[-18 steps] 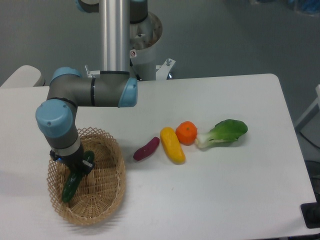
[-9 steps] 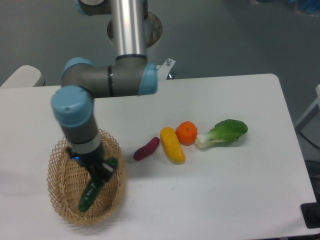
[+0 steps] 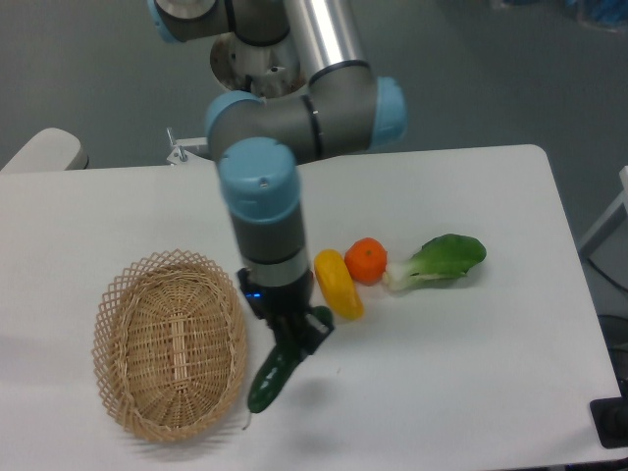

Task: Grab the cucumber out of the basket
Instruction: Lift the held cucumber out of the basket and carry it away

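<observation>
In the one camera view, the arm comes down from the top centre of the frame, its grey wrist column with blue caps standing upright over the middle of the white tabletop [image 3: 471, 392]. At its lower end the pincer [image 3: 292, 339] is clamped on the cucumber [image 3: 272, 376], gripping it near its upper end. The cucumber hangs tilted, its upper end up and to the right under the pincer and its lower tip down and to the left, in the lower centre of the frame. It is outside the basket [image 3: 169, 355], just past the basket's right rim; whether its lower tip touches the tabletop or hangs just above it cannot be told.

The basket sits in the lower left of the frame, oval, tan, woven, with an open lattice edge, and nothing shows inside it.

Right of the wrist column lies a yellow vegetable [image 3: 340, 286], partly hidden by the arm on its left side. An orange [image 3: 366, 260] rests at its upper right, touching or nearly touching it. Further right, just beside the orange, is the bok choy [image 3: 440, 259], white stem toward the orange and green leaves pointing to the upper right.
</observation>
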Robot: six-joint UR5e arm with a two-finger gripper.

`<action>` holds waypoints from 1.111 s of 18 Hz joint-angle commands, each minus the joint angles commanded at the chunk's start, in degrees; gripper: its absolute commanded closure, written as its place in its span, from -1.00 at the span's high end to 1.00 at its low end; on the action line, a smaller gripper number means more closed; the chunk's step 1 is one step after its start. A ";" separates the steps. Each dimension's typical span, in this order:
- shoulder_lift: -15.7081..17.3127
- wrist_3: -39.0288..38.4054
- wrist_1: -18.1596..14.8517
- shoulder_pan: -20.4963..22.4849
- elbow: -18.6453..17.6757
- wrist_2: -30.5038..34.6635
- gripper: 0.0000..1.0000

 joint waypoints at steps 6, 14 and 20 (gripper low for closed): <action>-0.35 7.40 0.00 3.26 0.00 0.00 -0.37; -1.05 10.21 0.08 4.49 0.00 0.09 -0.36; -1.14 10.21 0.09 4.40 -0.09 0.26 -0.37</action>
